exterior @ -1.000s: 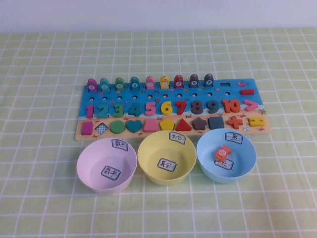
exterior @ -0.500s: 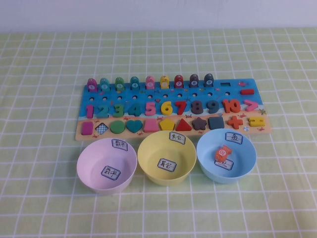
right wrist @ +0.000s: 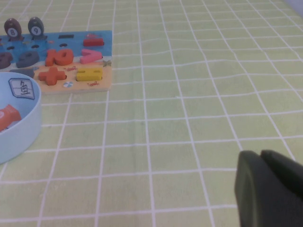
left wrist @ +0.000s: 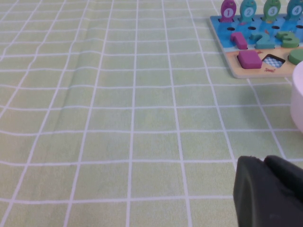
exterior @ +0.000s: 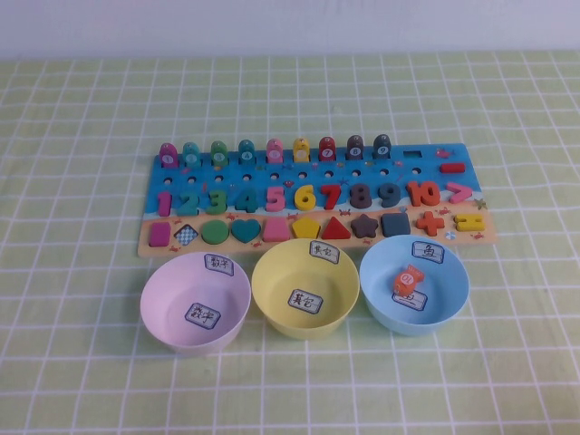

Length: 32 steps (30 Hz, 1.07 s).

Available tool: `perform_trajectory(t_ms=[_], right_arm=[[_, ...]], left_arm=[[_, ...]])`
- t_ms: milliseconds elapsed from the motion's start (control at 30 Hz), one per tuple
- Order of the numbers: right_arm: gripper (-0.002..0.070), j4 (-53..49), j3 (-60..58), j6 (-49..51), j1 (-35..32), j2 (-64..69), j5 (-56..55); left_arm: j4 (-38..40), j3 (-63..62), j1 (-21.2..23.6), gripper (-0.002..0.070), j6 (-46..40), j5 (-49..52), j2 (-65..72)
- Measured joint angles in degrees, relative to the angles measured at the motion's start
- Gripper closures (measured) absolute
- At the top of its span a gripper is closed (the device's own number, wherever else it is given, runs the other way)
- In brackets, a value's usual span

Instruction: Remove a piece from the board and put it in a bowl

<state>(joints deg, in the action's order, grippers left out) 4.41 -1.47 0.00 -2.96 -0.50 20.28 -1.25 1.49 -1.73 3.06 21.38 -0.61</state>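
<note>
Now: piece (exterior: 407, 278) in bowl (exterior: 449, 304) | both hands only in wrist views: left hand (left wrist: 270, 194), right hand (right wrist: 270, 191), fingers together

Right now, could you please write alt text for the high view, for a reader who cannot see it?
An orange fish piece lies inside the light blue bowl, rightmost of three bowls in front of the blue puzzle board. The yellow bowl and pink bowl hold only paper labels. Neither the left gripper nor the right gripper appears in this view.
</note>
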Motion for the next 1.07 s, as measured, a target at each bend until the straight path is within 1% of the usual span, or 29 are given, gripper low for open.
perform_trajectory(t_ms=[1067], right_arm=[[0.0694, -0.7, 0.0, 0.0, 0.0, 0.0, 0.2]], left_arm=[[0.0, 0.0, 0.0, 0.0680, 0.0, 0.0, 0.0]])
